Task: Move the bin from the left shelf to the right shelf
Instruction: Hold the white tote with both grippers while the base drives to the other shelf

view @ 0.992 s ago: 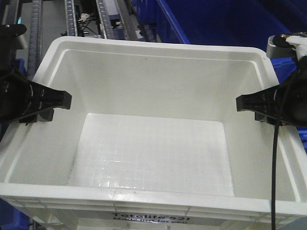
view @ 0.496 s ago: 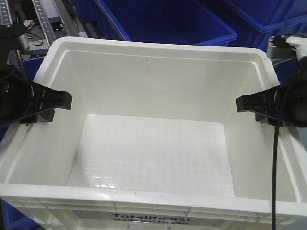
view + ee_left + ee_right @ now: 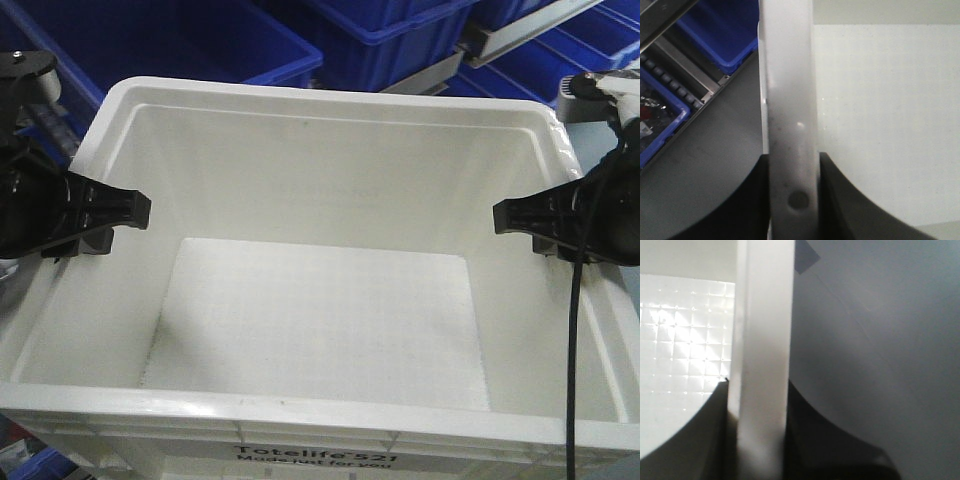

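The white bin (image 3: pixel 330 95) fills the front view, empty, with black print on its near side (image 3: pixel 315 456). It hangs between my two grippers. My left gripper (image 3: pixel 97 222) is shut on the bin's left rim, one black finger inside the wall and one outside. My right gripper (image 3: pixel 538 226) is shut on the right rim the same way. In the left wrist view the rim (image 3: pixel 787 75) runs between the jaws of the left gripper (image 3: pixel 792 161). The right wrist view shows the right rim (image 3: pixel 765 300) pinched in the right gripper (image 3: pixel 759 390).
Blue bins (image 3: pixel 200 45) (image 3: pixel 400 30) sit close behind the white one, with a metal shelf rail (image 3: pixel 520 35) at the upper right. Below the left wrist are another blue bin (image 3: pixel 725 35), a roller rail (image 3: pixel 675 85) and grey floor (image 3: pixel 715 165).
The background has slid left behind the bin: the roller conveyor rails have left the view, and blue bins and a shelf rail now stand there. Both grips are unchanged.
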Robot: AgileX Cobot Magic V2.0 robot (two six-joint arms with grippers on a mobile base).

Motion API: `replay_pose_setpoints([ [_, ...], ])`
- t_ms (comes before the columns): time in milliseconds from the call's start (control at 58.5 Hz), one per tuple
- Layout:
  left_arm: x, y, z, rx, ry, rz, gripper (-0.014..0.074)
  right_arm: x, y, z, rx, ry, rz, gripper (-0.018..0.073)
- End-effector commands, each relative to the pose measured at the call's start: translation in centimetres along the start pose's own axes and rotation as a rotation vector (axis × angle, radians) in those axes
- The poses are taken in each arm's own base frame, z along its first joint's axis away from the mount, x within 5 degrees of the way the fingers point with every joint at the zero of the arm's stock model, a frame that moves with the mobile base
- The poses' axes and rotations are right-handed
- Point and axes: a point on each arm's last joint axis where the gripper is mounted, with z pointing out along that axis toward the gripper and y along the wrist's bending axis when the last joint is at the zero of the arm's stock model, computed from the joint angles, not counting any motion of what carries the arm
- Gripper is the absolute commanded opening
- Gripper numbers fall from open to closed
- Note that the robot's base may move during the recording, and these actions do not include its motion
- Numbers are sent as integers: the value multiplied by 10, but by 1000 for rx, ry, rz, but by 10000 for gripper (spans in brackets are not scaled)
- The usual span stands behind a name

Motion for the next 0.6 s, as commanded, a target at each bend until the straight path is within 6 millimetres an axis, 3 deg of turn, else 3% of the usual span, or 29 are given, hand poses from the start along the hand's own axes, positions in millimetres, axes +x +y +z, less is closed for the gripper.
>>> replay_pose_setpoints([
  [0,-8,-6,-21,89,-139,8,-6,-14,0,-21,-32,-174,-28,2],
  [581,-8,-6,-21,89,-139,8,-6,-14,0,-21,-32,-174,-28,2],
])
